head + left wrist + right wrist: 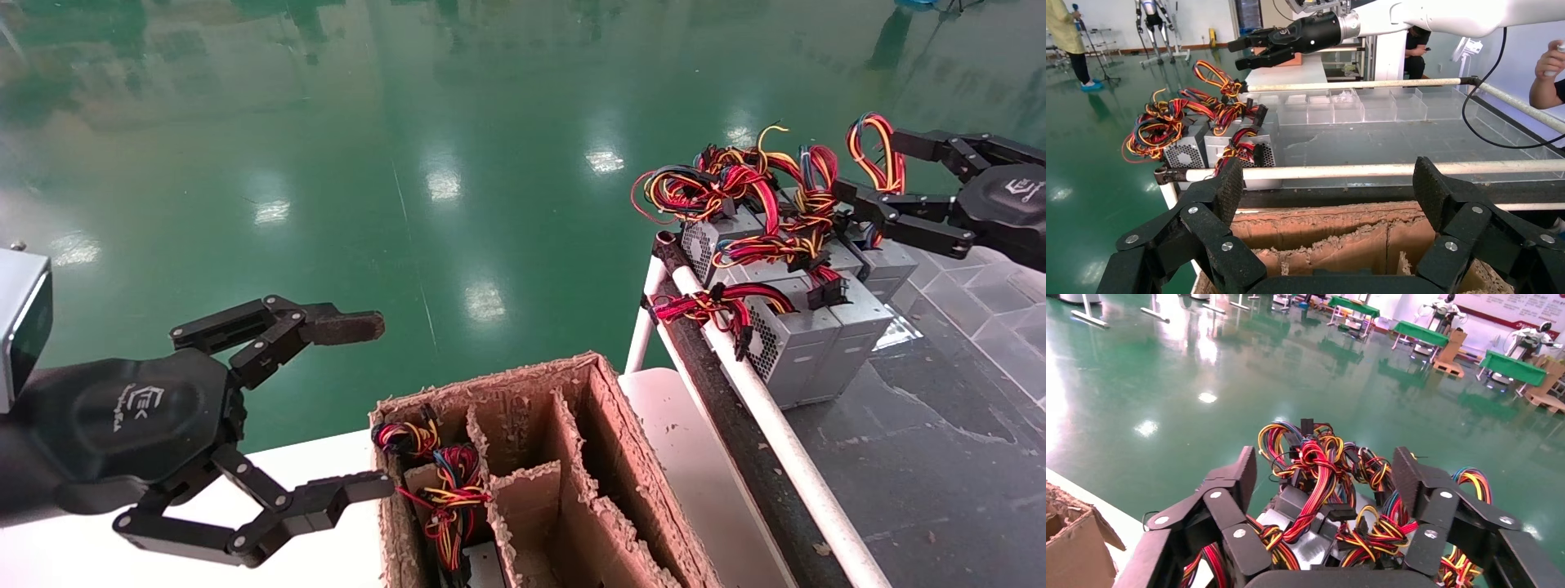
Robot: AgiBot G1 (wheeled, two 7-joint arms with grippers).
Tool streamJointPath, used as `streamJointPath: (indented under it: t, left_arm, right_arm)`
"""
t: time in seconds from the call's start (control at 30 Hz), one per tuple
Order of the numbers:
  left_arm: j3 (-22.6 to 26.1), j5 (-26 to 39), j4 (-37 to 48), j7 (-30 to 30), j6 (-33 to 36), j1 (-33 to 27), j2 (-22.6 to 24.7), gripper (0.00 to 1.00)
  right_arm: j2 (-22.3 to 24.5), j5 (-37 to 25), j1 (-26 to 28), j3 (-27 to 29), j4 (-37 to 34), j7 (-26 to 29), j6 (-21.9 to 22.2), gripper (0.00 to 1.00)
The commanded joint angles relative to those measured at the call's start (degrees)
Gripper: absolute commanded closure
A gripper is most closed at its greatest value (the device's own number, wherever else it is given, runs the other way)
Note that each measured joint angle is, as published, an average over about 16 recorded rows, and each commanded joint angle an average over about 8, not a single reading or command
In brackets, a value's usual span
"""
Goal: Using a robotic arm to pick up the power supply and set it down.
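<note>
left gripper [359, 408] hangs released at 8 o'clock, beside the cardboard divider box [605, 457]. right gripper [870, 175], at 2 o'clock, is spread wide over the wire bundles [735, 188]. the power supplies [809, 335] sit clustered on the dark table [940, 457], behind a white rail [784, 441].

Robot lab hall — glossy green floor [327, 163], other robots [1535, 334] at green tables [1514, 366].

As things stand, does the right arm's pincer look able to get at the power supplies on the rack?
Probably yes. The right pincer hangs open right over the power supplies, nothing between them but their own wire bundles, which could snag. The left pincer is open by the cardboard box.
</note>
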Motion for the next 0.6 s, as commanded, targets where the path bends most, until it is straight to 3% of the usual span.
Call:
streamJointPath:
  t: [0.03,0.6]
  left_arm:
    - [0.0,0.0,0.0,0.0,0.0,0.0,0.0,0.0]
    - [0.0,0.0,0.0,0.0,0.0,0.0,0.0,0.0]
  right_arm:
    - [0.1,0.3,-0.2,0.1,0.4,0.0,-0.3,0.0]
    - [2.1,7.0,-8.2,-0.5,16.5,7.4,-2.9,0.0]
